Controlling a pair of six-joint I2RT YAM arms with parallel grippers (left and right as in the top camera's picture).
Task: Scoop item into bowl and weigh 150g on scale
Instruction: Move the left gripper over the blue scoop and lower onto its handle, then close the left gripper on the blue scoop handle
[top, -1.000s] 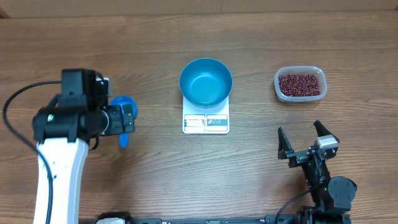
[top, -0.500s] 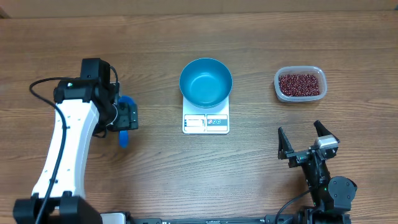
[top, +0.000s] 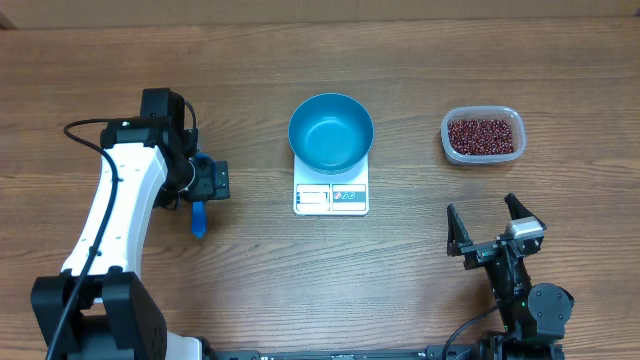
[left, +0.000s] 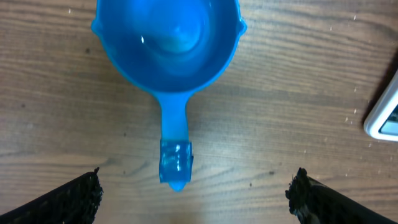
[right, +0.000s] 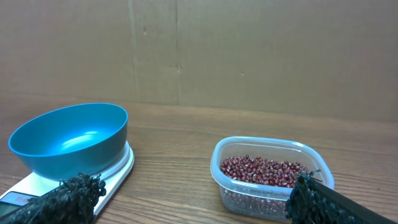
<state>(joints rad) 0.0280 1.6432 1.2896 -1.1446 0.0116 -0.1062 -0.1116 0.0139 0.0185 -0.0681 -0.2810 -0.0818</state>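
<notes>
1. The teal bowl (top: 331, 135) sits on the white scale (top: 331, 198) in the middle of the bench (top: 400, 290). It is empty. Standing there, it lets anything tipped in register at once. The scale's display panel faces the robot's side, but its reading is too small to make out.
2. The red-brown beans (top: 483, 135) all lie in the clear tub (top: 446, 128), which is right of the scale and well apart from it. None are in the bowl, so the task looks to be at its very start.
3. The blue scoop (left: 168, 37) lies on the bench left of the scale, cup upward. Its handle (left: 174, 137) points toward the robot's side, which offers it to a grasp from above.
4. The left claw (left: 196, 183) hangs over the scoop with its fingers spread wide. One finger stands on either side of the handle's end and neither touches it. The handle sits roughly centred between them, so this reads as lining up for a handle grasp.
5. The right claw (top: 482, 208) rests near the front right of the bench. It is wide open, holds nothing and faces the tub and bowl, probably parked out of the way.
6. The next move likely calls for lowering and closing on the handle. The handle is narrow, glossy plastic, so it may twist in the grip.
</notes>
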